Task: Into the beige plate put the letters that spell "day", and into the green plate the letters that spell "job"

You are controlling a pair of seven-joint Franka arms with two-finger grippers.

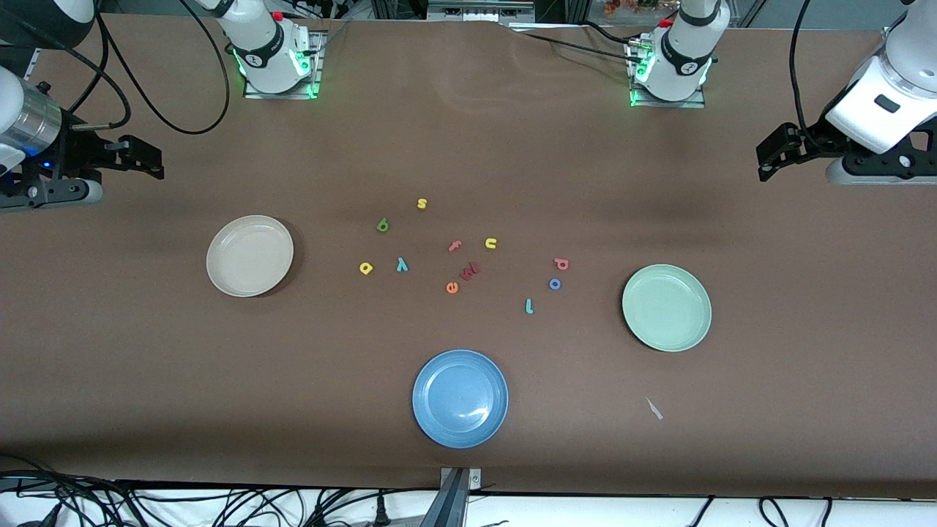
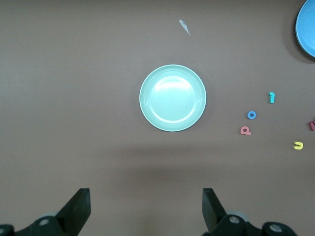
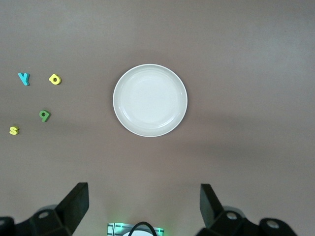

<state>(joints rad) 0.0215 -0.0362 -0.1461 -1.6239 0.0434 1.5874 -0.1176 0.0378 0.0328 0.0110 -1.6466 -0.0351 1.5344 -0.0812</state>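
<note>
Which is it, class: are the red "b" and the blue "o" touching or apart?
Apart. The left wrist view shows bare table between the red "b" and the blue "o".

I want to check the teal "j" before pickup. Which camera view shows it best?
The left wrist view shows the teal "j" best: it appears crisp against the bare table, beside the blue "o". The front view also shows it, but smaller. The right wrist view does not include it.

The letters [image 1: 468,252] lie scattered on the table [image 1: 146,380] between the beige plate [image 1: 249,255] and the green plate [image 1: 666,307].
</note>
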